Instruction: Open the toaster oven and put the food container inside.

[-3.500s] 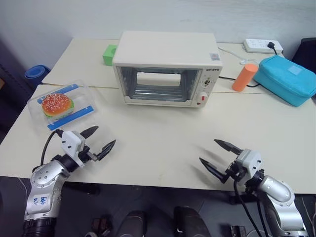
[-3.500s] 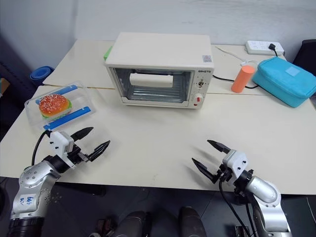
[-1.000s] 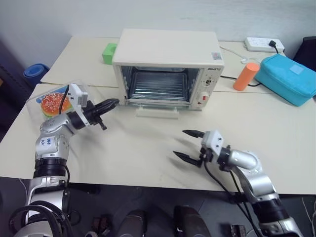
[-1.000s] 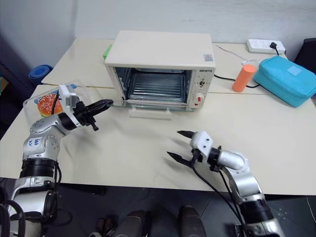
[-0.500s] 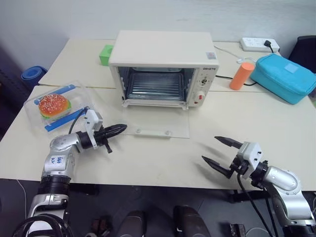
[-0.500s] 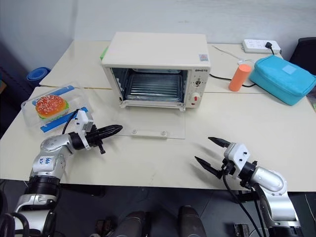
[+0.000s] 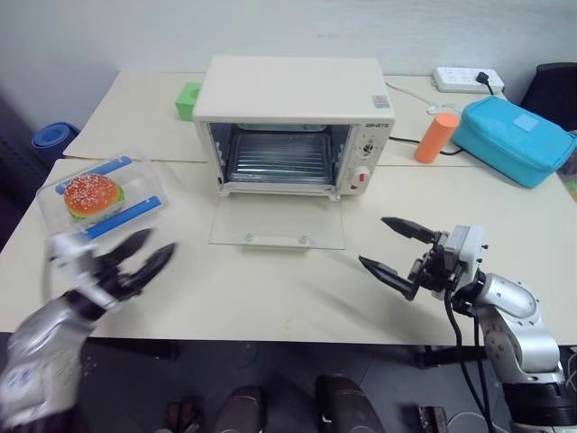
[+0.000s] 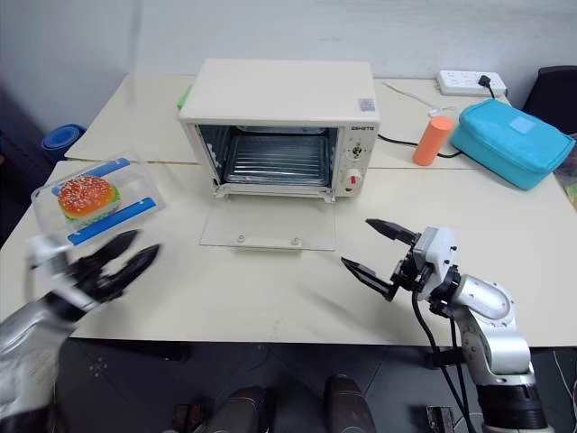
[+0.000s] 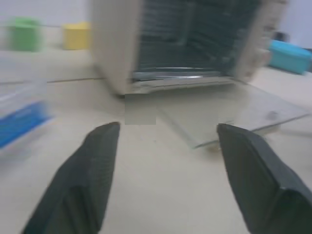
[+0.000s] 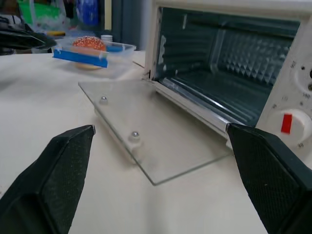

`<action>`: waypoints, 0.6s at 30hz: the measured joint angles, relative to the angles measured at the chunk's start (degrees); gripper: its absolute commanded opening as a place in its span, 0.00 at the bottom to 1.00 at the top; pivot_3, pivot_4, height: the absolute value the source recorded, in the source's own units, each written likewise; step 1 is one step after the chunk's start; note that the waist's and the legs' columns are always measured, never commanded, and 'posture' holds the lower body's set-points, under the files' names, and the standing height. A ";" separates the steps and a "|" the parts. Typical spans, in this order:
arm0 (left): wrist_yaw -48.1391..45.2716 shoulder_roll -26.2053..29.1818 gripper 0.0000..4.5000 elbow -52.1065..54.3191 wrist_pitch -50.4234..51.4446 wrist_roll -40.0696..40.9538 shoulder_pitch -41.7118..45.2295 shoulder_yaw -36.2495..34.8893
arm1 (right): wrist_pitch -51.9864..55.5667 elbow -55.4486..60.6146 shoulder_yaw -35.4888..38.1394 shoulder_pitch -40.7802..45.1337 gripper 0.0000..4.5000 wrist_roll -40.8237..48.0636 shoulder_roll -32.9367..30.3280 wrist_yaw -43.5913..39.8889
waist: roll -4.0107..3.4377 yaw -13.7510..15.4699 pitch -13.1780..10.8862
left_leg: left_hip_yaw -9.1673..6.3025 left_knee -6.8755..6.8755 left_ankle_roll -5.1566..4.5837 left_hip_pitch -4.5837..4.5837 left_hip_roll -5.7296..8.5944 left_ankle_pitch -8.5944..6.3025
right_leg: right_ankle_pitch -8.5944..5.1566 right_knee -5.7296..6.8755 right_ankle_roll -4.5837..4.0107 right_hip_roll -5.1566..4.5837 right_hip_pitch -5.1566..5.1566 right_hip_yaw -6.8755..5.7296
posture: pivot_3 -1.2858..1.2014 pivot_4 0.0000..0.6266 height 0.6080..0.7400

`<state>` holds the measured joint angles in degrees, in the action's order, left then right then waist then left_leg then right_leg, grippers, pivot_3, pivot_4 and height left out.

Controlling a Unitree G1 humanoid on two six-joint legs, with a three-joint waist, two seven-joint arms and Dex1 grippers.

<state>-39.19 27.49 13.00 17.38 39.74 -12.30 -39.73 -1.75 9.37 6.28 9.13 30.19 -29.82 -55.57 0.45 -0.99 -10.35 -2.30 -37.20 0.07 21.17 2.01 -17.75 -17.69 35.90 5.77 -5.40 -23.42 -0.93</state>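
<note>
teal pouch (image 7: 511, 141), orange cylinder (image 7: 432, 138), power strip (image 7: 462, 80), green block (image 7: 187, 99).

Two cream-coloured surfaces (image 7: 270, 280) stand pushed together, a dark seam running between the near one and the far one (image 7: 135, 108). Behind them rises a plain pale wall (image 7: 270, 27). A white power strip (image 7: 458, 79) lies at the far right edge, near the wall. The floor (image 7: 270, 361) below the near edge is dark. Lighting is even.
</note>
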 measured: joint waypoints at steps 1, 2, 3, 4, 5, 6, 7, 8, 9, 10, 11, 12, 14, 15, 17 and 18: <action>1.06 -0.82 1.00 -0.02 -0.01 0.48 -2.38 -2.20 | -0.72 -0.14 -0.34 0.45 1.00 -0.10 0.44 -0.07 | 0.00 0.20 0.00 | 0.00 -0.01 -0.01 0.00 0.01 -0.01 | 0.00 0.00 -0.01 0.00 0.01 -0.01 | 0.52 0.24 1.00; 2.63 -2.51 1.00 -0.26 -0.57 1.10 -4.89 -5.33 | -1.20 -0.48 -1.32 1.72 1.00 -0.75 1.49 -0.17 | 0.04 0.51 0.01 | -0.02 -0.02 -0.05 0.01 0.00 -0.03 | 0.00 -0.03 -0.01 0.00 0.02 -0.02 | 0.52 0.24 1.00; 3.95 -3.69 1.00 -0.85 -0.89 1.77 -6.33 -7.61 | -1.90 -0.48 -2.04 2.20 1.00 -1.14 2.31 -0.35 | 0.06 0.93 0.02 | -0.04 -0.05 -0.13 0.01 0.01 -0.08 | 0.00 -0.03 -0.01 -0.01 0.04 -0.04 | 0.52 0.24 1.00; 5.11 -4.49 1.00 -1.89 -1.22 2.62 -7.17 -9.78 | -2.34 -0.51 -2.88 2.62 1.00 -1.59 2.96 -0.51 | 0.09 1.26 0.04 | -0.09 -0.06 -0.31 0.02 0.02 -0.18 | 0.00 -0.04 -0.01 -0.03 0.06 -0.07 | 0.52 0.24 1.00; 6.34 -5.05 1.00 -3.19 -1.35 3.38 -7.79 -11.95 | -2.91 -0.50 -3.73 2.98 1.00 -2.02 3.39 -0.60 | 0.09 1.62 0.04 | -0.10 -0.09 -0.35 0.02 0.03 -0.21 | 0.00 -0.04 -0.01 -0.04 0.07 -0.08 | 0.52 0.24 1.00; 7.50 -5.23 1.00 -4.36 -1.43 4.20 -7.91 -13.80 | -3.29 -0.50 -4.00 3.01 1.00 -2.33 3.79 -0.67 | 0.10 2.15 0.04 | -0.12 -0.12 -0.37 0.03 0.04 -0.22 | 0.00 -0.05 -0.01 -0.05 0.09 -0.09 | 0.52 0.24 1.00; 8.33 -5.25 1.00 -4.79 -1.47 4.90 -7.92 -14.78 | -3.41 -0.50 -4.14 3.07 1.00 -2.57 3.83 -0.67 | 0.11 2.44 0.05 | -0.13 -0.14 -0.38 0.03 0.05 -0.23 | 0.00 -0.08 -0.01 -0.07 0.12 -0.09 | 0.52 0.24 1.00; 9.39 -5.25 1.00 -4.89 -1.42 5.62 -7.72 -15.58 | -3.53 -0.50 -4.25 3.27 1.00 -2.76 3.98 -0.67 | 0.12 2.55 0.06 | -0.17 -0.15 -0.40 0.03 0.09 -0.24 | 0.00 -0.10 -0.01 -0.10 0.16 -0.10 | 0.52 0.24 1.00; 10.23 -5.24 1.00 -4.87 -1.33 6.32 -7.30 -15.84 | -3.70 -0.50 -4.41 3.44 1.00 -2.87 4.15 -0.67 | 0.13 2.58 0.06 | -0.20 -0.15 -0.41 0.02 0.09 -0.25 | 0.00 -0.14 -0.01 -0.11 0.20 -0.10 | 0.52 0.24 1.00; 11.25 -5.12 1.00 -4.84 -0.95 6.92 -6.49 -15.82 | -3.92 -0.49 -4.67 3.52 1.00 -2.96 4.24 -0.68 | 0.13 2.57 0.06 | -0.21 -0.14 -0.42 0.01 0.10 -0.25 | 0.00 -0.14 -0.01 -0.11 0.22 -0.10 | 0.52 0.24 1.00; 13.41 -4.50 1.00 -4.89 0.53 7.60 -5.19 -15.73 | -4.06 -0.48 -4.85 3.50 1.00 -2.97 4.29 -0.75 | 0.14 2.55 0.07 | -0.24 -0.12 -0.41 0.01 0.09 -0.25 | 0.00 -0.13 -0.01 -0.09 0.21 -0.11 | 0.52 0.24 1.00; 15.61 -3.58 1.00 -5.05 2.20 8.13 -3.89 -15.67 | -4.13 -0.47 -4.94 3.51 1.00 -2.97 4.29 -0.84 | 0.15 2.47 0.07 | -0.27 -0.11 -0.40 0.01 0.09 -0.25 | 0.00 -0.10 -0.01 -0.08 0.19 -0.12 | 0.52 0.24 1.00; 20.65 -0.69 1.00 -5.30 6.27 9.44 -0.99 -15.54 | -4.21 -0.42 -4.94 3.50 1.00 -2.84 4.29 -1.06 | 0.18 2.23 0.10 | -0.26 -0.08 -0.34 0.01 0.08 -0.23 | 0.00 -0.04 -0.02 -0.05 0.13 -0.11 | 0.52 0.24 1.00; 22.64 0.87 1.00 -5.64 8.34 10.23 0.86 -15.44 | -3.76 -0.27 -4.87 3.43 1.00 -2.15 4.28 -1.15 | 0.18 2.17 0.10 | -0.25 -0.07 -0.34 0.01 0.08 -0.23 | 0.00 -0.02 -0.02 -0.05 0.11 -0.10 | 0.52 0.24 1.00; 25.78 4.16 1.00 -7.17 12.18 12.32 5.42 -15.24 | -2.82 0.00 -4.80 3.46 1.00 -1.13 4.30 -1.15 | 0.19 2.15 0.10 | -0.27 -0.08 -0.28 0.04 0.08 -0.20 | 0.00 0.05 -0.02 -0.03 0.06 -0.11 | 0.52 0.24 1.00; 27.76 6.62 1.00 -7.86 14.81 13.47 8.15 -14.87 | -2.56 0.54 -4.79 3.50 1.00 -0.63 4.40 -1.02 | 0.21 2.13 0.11 | -0.27 -0.07 -0.21 0.04 0.07 -0.17 | 0.00 0.06 -0.02 -0.02 0.04 -0.12 | 0.52 0.24 1.00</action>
<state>-11.43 34.11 5.14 32.19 53.22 -4.15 -54.60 -4.31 9.90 1.49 12.63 29.56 -25.42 -56.59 0.65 1.14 -10.24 -2.57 -37.27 -0.14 21.22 2.08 -17.92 -17.69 35.96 5.75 -5.42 -23.38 -1.05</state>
